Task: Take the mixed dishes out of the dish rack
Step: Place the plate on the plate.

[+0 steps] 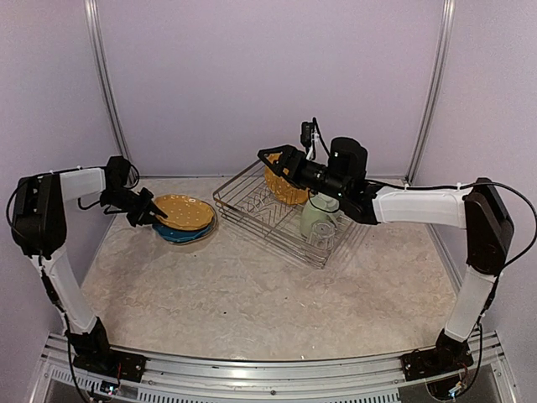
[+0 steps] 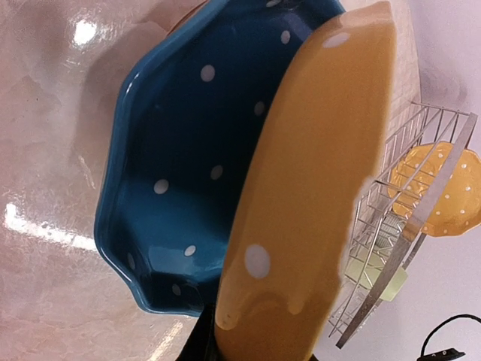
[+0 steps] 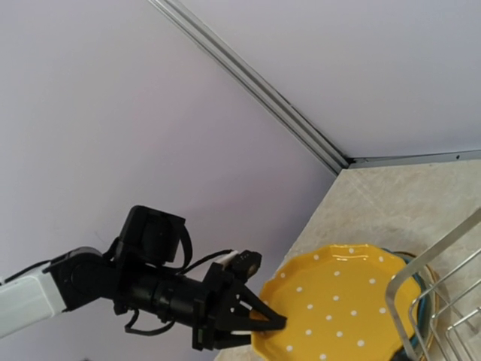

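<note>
The right gripper [image 1: 275,159], the nearer one, holds its jaws apart in the air, clear of the upright racked orange plate [image 1: 289,191]; the left gripper [image 1: 155,214] has its jaws clamped on the stacked orange plate [image 1: 186,211].

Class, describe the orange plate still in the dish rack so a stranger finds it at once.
Find the wire dish rack, right of centre. At its far end an orange dotted plate stands on edge. The other orange plate rests on a blue plate, outside the rack.

Both arms reach forward, elbows bent.
Left gripper [image 1: 156,213] fingers pinched nearly together; right gripper [image 1: 272,161] fingers spread wide.
</note>
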You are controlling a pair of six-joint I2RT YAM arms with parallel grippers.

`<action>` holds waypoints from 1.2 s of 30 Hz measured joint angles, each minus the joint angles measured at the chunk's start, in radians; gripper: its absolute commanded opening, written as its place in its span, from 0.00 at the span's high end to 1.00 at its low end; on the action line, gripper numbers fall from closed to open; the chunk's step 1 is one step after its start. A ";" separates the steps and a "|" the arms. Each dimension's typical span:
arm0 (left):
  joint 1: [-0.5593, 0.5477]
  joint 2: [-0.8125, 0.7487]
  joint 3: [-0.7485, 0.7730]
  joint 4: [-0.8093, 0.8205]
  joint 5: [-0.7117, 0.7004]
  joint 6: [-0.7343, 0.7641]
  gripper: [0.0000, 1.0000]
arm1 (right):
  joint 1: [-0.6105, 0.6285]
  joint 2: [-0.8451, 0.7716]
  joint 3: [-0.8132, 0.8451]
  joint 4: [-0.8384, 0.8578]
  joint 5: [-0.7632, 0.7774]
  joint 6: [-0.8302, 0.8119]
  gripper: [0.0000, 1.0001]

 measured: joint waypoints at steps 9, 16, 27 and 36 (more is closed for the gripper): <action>0.000 0.003 0.007 0.003 0.016 0.016 0.58 | -0.001 -0.011 -0.035 0.000 0.006 -0.002 0.18; 0.000 0.003 0.010 0.008 0.014 0.022 0.39 | -0.004 -0.018 -0.040 0.000 0.012 -0.002 0.18; 0.010 -0.002 0.051 -0.053 -0.054 0.028 0.29 | -0.004 -0.022 -0.049 0.000 0.023 -0.002 0.18; 0.014 -0.056 0.051 -0.036 -0.081 0.028 0.22 | -0.004 -0.022 -0.049 -0.002 0.030 -0.011 0.18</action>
